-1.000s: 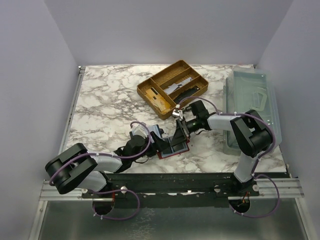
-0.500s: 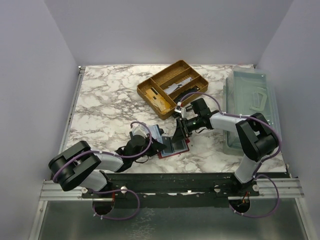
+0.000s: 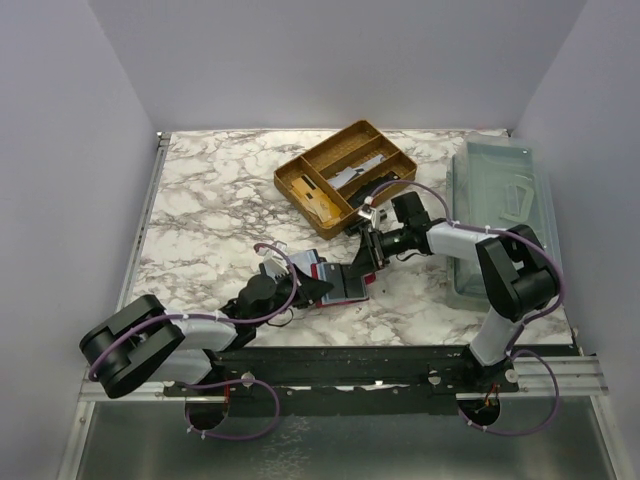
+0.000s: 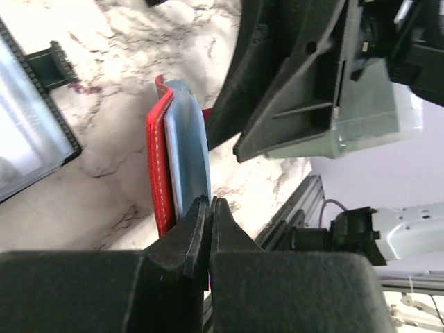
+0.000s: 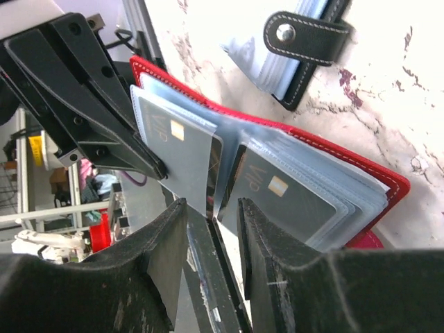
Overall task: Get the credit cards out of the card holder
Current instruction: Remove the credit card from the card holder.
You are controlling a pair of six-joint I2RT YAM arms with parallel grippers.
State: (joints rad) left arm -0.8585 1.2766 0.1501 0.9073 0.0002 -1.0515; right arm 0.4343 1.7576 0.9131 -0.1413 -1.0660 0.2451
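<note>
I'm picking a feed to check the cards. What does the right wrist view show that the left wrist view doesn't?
Only the right wrist view shows the open red leather card holder face-on: dark grey credit cards with gold chips sit inside its clear sleeves, and a black strap with a metal stud lies beyond. Only the left wrist view shows the holder edge-on, with the left gripper visibly shut, no gap between its tips. Both show that gripper pinching a clear sleeve, the holder and the marble table.

Even bright light, soft shadows, wrist views blurred up close, slight glare.
</note>
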